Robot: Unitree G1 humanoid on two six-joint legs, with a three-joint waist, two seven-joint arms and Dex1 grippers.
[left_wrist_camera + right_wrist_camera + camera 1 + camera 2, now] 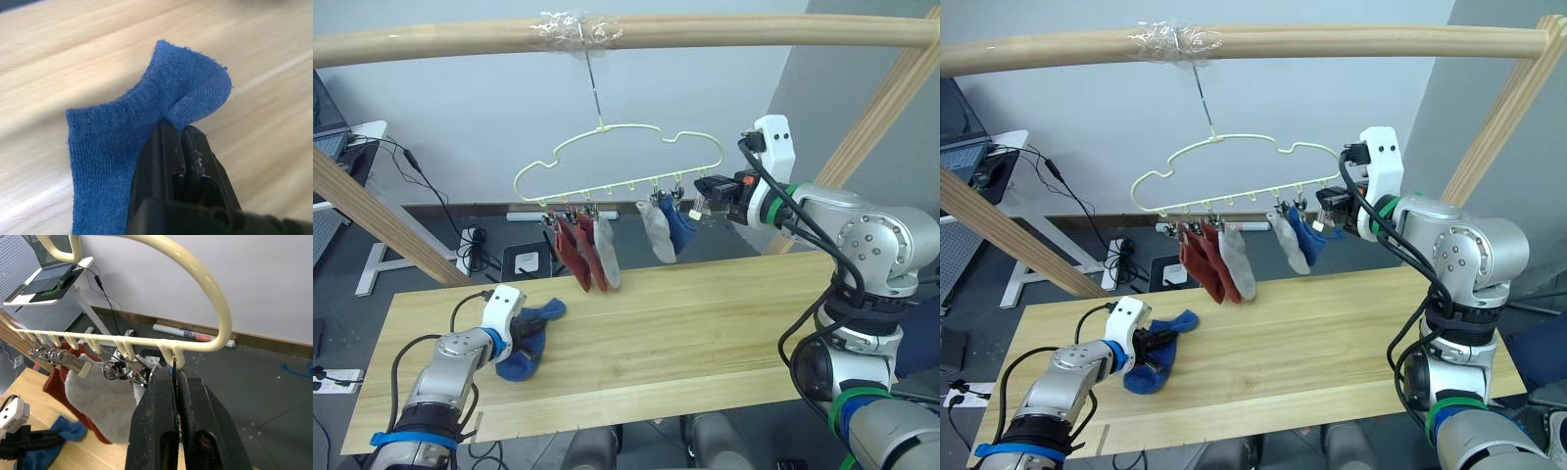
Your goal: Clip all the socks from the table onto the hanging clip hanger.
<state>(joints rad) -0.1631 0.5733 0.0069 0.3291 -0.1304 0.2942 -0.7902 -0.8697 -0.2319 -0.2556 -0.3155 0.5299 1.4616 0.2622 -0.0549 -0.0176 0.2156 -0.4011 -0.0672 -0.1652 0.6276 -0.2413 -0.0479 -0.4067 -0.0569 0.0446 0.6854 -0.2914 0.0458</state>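
The left claw (527, 331) is gripping the cuff of a blue sock (530, 341) lying on the near left part of the pale wood counter (705, 323), its two black fingers (168, 161) pressed together on a fold of the knit. That is the one sock on the counter. Five are hanging from the pale-yellow clip hanger (626, 157): two rust red socks (576, 250) and a light grey sock (606, 253) bunched at the left, then a second grey sock (657, 233) and a second blue sock (679, 226) toward the right. The hanger's metal hook (591, 83) is hanging from a round wooden beam (754, 31) under a wrap of clear tape. The right claw (703, 188) is reaching to the hanger's right end. The right wrist view is showing what the head views are not: the fingers (156, 431) closed on the thin wire of the last clip (174, 367), under the hanger's bar. The left wrist view is showing the sock's ribbed cuff curling over the fingertips.
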